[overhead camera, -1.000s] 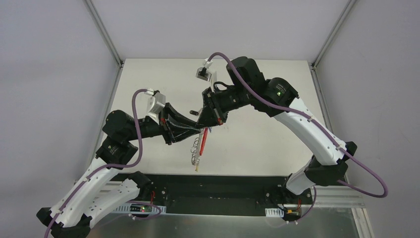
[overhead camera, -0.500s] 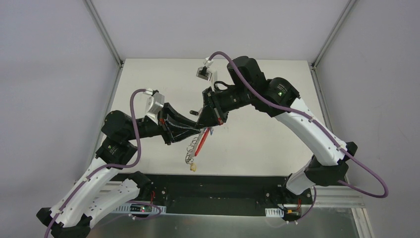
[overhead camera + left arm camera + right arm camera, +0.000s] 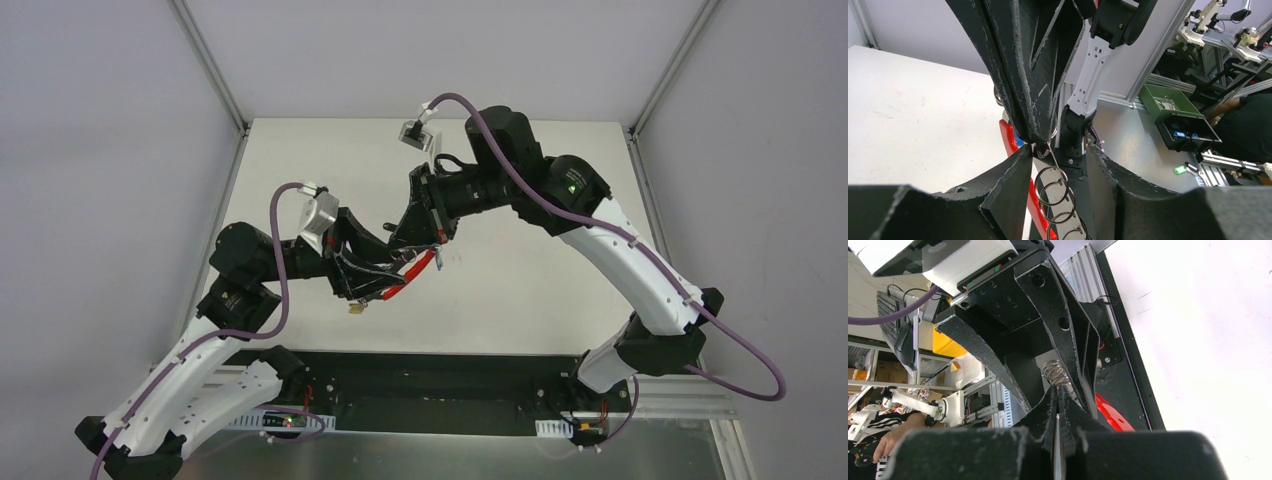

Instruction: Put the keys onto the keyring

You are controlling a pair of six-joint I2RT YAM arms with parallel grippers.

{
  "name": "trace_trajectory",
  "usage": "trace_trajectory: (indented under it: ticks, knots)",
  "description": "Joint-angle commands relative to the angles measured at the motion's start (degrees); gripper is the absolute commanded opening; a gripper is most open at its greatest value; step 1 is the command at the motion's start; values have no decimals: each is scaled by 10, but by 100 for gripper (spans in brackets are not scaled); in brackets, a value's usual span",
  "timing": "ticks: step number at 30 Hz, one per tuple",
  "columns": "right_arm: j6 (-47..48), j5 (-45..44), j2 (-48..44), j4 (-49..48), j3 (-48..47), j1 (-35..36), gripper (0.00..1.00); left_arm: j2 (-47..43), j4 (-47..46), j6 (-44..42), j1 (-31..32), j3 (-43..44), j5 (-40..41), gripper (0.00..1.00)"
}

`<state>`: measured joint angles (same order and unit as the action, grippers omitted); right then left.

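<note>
Left wrist view: the keyring (image 3: 1053, 196) hangs as a chain of thin silver rings in the gap between the fingers of the left gripper (image 3: 1058, 157). They stand apart on either side of it and press on nothing I can see, so that gripper is open. Down onto the top of the keyring comes the right gripper (image 3: 1039, 136), closed to a point and pinching the uppermost wire ring. The right wrist view agrees, with a wire caught between its shut tips. The red strap (image 3: 1009, 137) curves away just beside the rings, and in the top view the yellowish tag (image 3: 355, 309) dangles below them, clear of the bench (image 3: 520, 300).

As for progress, the keyring is lifted and carried by the right gripper alone. The keys I cannot pick out with any certainty (a blue fleck next to the strap may be one head, no more than that). Whether a key is already threaded I cannot tell. My judgement is that opening a ring and sliding the keys on is mostly left to do.
</note>
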<state>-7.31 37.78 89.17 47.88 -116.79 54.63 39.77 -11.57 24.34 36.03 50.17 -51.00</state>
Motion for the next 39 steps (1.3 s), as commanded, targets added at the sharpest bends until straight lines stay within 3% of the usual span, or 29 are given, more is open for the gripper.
trace_trajectory:
  ticks: [1, 9, 12, 16, 32, 39]
  knots:
    - [-13, 6, -10, -34, -25, 0, 0, -10, -22, -3, 4, -3, -6, 43]
    - [-4, 6, -17, -27, -15, 0, 0, -21, -4, -16, 4, 5, 13, 44]
    - [-1, 8, -24, -28, -8, 0, 0, -32, 20, -28, 4, 13, 29, 57]
    - [-1, 10, -30, -33, 0, 0, 0, -43, 37, -47, 4, 22, 46, 63]
    - [-13, 39, -36, -50, 8, 1, 0, -62, 32, -87, 4, 30, 82, 61]
    - [-18, 55, -34, -62, 10, 4, 0, -52, 12, -72, 4, 40, 65, 53]
